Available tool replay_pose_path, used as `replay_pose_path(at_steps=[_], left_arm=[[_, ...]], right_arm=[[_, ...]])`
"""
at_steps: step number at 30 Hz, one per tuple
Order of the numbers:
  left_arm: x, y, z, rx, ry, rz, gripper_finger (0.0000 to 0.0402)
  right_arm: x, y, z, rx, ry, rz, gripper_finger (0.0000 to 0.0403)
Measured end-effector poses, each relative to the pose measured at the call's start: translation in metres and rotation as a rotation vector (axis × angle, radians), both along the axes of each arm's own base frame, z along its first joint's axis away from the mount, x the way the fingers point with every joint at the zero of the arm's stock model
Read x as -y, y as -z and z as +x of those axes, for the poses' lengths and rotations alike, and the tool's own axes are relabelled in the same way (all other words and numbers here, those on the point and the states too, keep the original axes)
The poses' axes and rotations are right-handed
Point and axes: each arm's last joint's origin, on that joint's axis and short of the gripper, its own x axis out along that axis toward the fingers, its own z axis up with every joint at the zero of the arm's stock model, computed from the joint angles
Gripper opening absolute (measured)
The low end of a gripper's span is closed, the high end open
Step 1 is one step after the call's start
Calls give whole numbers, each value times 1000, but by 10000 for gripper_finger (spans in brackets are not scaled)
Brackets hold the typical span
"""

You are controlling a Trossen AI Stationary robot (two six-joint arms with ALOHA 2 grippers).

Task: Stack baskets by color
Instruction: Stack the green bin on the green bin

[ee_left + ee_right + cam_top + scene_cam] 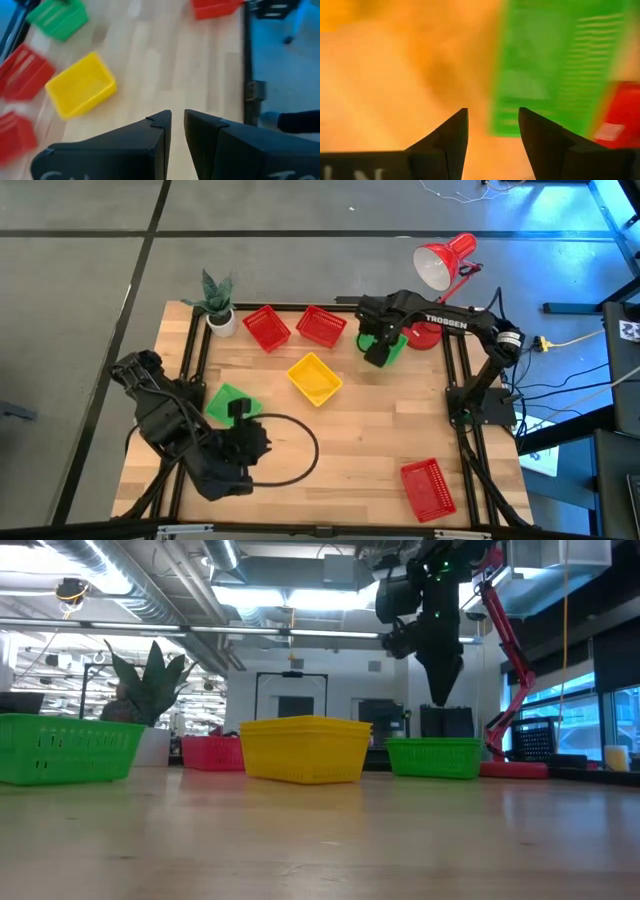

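My right gripper (378, 352) hangs open at the far right, pointing down just above a green basket (435, 757), which rests flat on the table; the same green basket (560, 65) lies just beyond the fingertips (460, 125), and nothing is between them. My left gripper (177, 117) waits raised at the near left, its fingertips a narrow gap apart with nothing between. Another green basket (228, 402) sits beside the left arm. A yellow basket (315, 378) stands mid-table. Two red baskets (266, 328) (322, 325) are at the far edge, and a third red basket (428, 488) is near right.
A small potted plant (218, 305) stands at the far left corner. A red desk lamp (445, 265) has its base (620, 120) right beside the far green basket. A black cable (300, 450) loops over the near table. Bare wood (370, 430) lies between the yellow basket and the near-right red one.
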Motion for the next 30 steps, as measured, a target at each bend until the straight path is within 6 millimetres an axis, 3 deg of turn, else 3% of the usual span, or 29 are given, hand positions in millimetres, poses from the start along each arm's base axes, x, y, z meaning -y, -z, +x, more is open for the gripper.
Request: replay_pose_path(at_steps=[5,12,23,30], left_arm=[[-17,7,-3,-79,-280,-116,43],[-26,29,9,-146,-562,-304,43],[-39,91,22,-399,-776,-295,43],[-55,141,24,-547,-888,-213,43]], right_arm=[[-31,-9,8,175,-161,311,140],[-80,-37,8,356,-395,523,118],[-139,-90,-23,564,-674,481,117],[-156,-119,-40,702,-658,486,117]])
